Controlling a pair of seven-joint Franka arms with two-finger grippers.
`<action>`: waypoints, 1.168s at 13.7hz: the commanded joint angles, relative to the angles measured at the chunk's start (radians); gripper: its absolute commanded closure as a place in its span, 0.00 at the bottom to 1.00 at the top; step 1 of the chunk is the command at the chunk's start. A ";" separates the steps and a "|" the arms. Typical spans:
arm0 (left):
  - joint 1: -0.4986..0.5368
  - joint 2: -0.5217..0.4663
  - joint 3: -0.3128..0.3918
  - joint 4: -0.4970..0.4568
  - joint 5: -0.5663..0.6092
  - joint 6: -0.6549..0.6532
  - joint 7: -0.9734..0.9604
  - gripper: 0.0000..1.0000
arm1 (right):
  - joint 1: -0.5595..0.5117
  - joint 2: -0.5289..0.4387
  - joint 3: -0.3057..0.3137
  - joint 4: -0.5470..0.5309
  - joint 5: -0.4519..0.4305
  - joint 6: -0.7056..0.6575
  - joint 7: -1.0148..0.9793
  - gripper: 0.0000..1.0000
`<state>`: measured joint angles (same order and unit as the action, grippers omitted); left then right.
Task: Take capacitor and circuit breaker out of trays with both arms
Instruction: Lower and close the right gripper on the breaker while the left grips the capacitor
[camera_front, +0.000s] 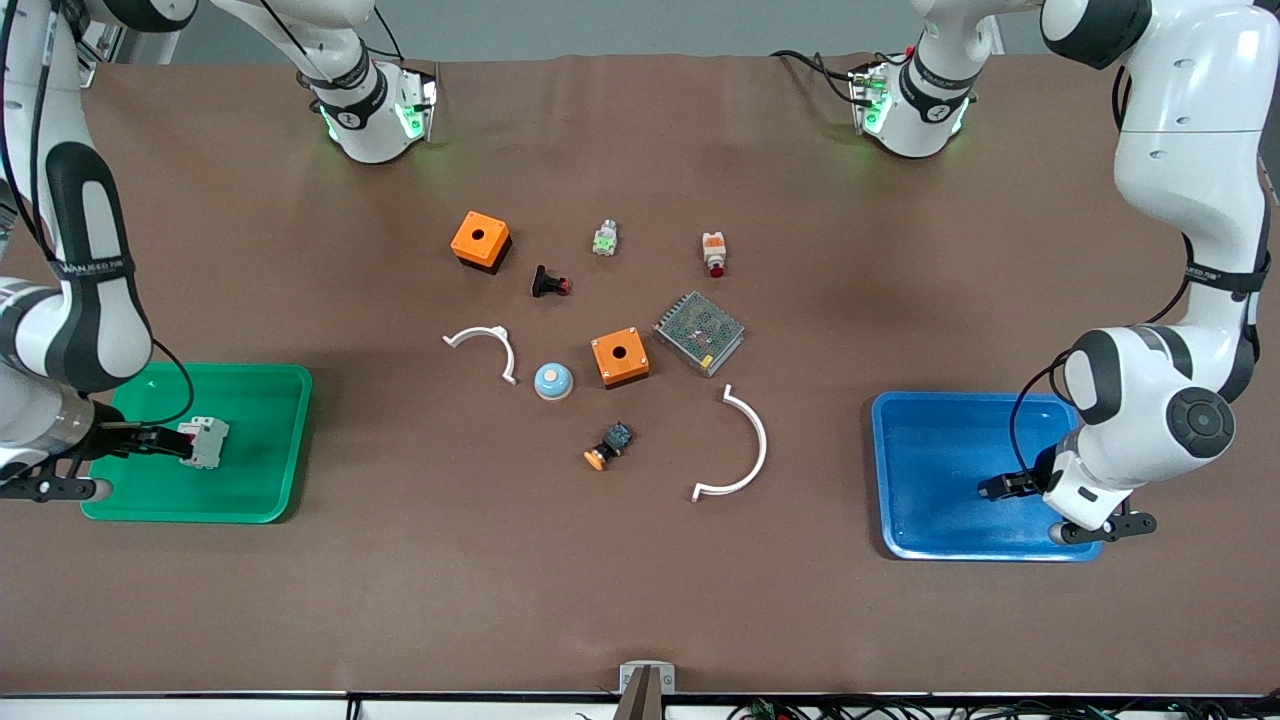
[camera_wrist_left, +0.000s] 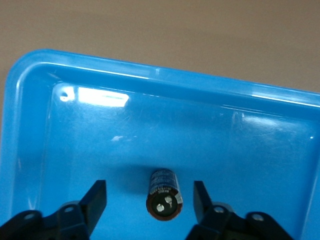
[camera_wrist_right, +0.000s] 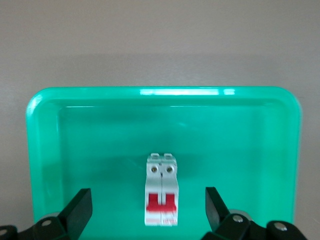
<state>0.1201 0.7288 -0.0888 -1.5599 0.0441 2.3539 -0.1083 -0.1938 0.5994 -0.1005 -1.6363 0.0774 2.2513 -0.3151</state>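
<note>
The breaker (camera_wrist_right: 161, 197), a light-grey block with red levers, lies on the floor of the green tray (camera_wrist_right: 100, 130). My right gripper (camera_wrist_right: 147, 210) is open, a finger on each side of it and not touching. In the front view the breaker (camera_front: 206, 442) sits in the green tray (camera_front: 270, 440) at the right gripper (camera_front: 172, 442). The capacitor (camera_wrist_left: 164, 195), a small black cylinder with a silvery end, lies in the blue tray (camera_wrist_left: 100, 130). My left gripper (camera_wrist_left: 149, 202) is open around it with gaps on both sides. In the front view the left gripper (camera_front: 1000, 487) is low over the blue tray (camera_front: 930, 450); the capacitor is hidden there.
Between the trays lie two orange boxes (camera_front: 481, 241) (camera_front: 620, 357), a black button with a red tip (camera_front: 550, 283), a grey part with a green face (camera_front: 604, 239), a white part with a red tip (camera_front: 713, 253), a mesh-covered box (camera_front: 699, 332), two white arcs (camera_front: 485, 345) (camera_front: 740, 450), a blue dome (camera_front: 553, 381) and an orange-capped button (camera_front: 608, 447).
</note>
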 joint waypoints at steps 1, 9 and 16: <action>-0.002 0.006 -0.003 0.004 -0.013 0.008 -0.007 0.27 | -0.030 0.043 0.015 0.016 0.079 0.037 -0.122 0.00; -0.004 0.004 -0.008 -0.015 -0.015 0.007 -0.007 0.36 | -0.052 0.074 0.013 -0.023 0.076 0.042 -0.150 0.00; -0.002 0.001 -0.011 -0.031 -0.015 0.005 -0.005 0.45 | -0.053 0.072 0.013 -0.066 0.071 0.074 -0.156 0.32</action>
<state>0.1184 0.7375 -0.0963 -1.5782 0.0431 2.3556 -0.1095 -0.2322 0.6789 -0.1005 -1.6890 0.1356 2.3140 -0.4473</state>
